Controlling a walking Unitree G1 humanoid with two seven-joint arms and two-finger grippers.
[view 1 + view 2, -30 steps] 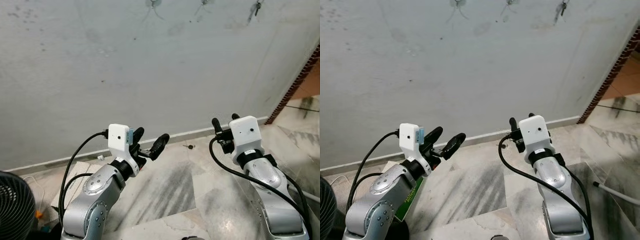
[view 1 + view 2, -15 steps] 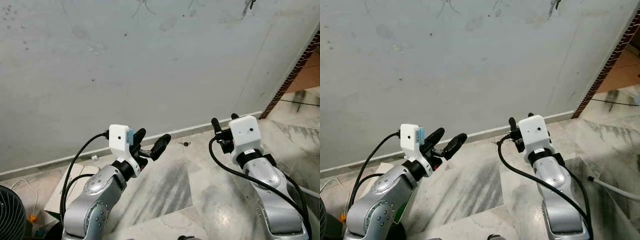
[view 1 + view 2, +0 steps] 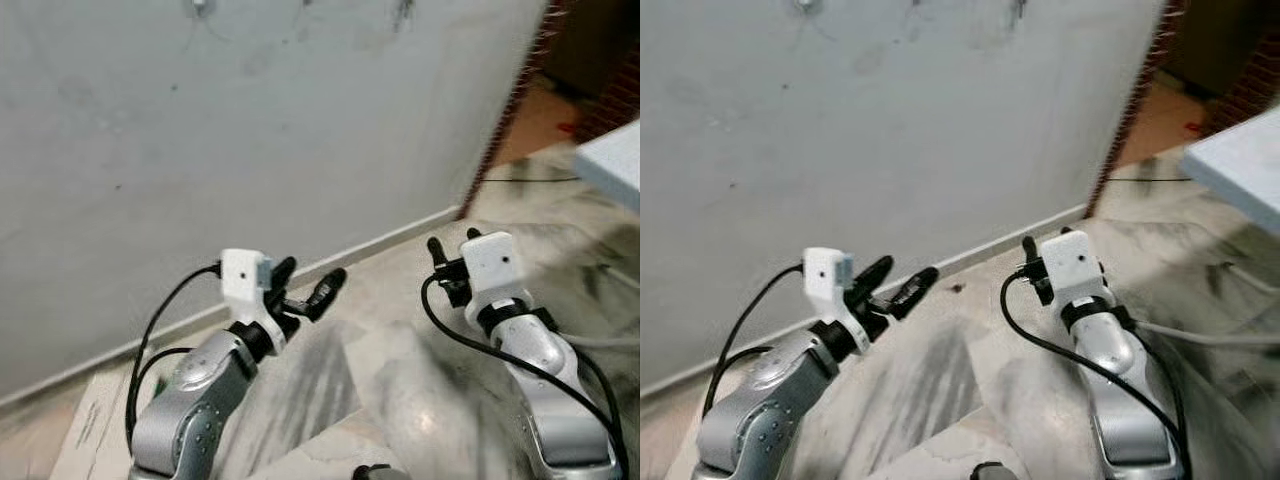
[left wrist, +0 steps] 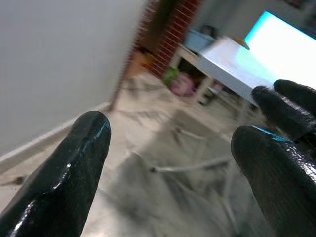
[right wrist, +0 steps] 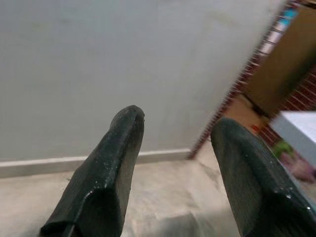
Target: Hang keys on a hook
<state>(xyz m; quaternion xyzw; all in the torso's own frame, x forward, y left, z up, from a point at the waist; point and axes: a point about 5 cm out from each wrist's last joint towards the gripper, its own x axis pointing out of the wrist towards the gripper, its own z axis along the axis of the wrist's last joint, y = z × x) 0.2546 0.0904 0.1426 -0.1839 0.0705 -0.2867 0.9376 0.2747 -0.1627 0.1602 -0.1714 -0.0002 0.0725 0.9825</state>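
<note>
- Left eye view: the left claw (image 3: 305,285) is raised in front of the grey wall (image 3: 250,130), fingers spread and holding nothing. The right claw (image 3: 450,252) is raised near the skirting where wall meets marble floor (image 3: 400,380); its fingertips barely clear the white wrist housing. Dark marks at the top edge of the wall may be a hook (image 3: 200,6) and something hanging (image 3: 403,10), but motion blur prevents confirmation.
- Right eye view: a small dark item (image 3: 958,288) lies on the floor just beside the skirting, between the two claws. It could be the keys; it is too small and blurred to identify. A pale desk (image 3: 1240,175) enters at the right edge, and a brick pier (image 3: 1130,110) ends the wall.
- Left wrist view: both black fingertips (image 4: 69,173) stand well apart, nothing between them. The desk and brick pier appear beyond.
- Right wrist view: two fingers (image 5: 108,168) stand apart with nothing held, facing wall and skirting.
- Handling judgement: keys are light, rigid, slippery metal and swing loosely on a ring. Pinch the ring or the flat of one key, leaving the ring's opening free to pass over the hook.
</note>
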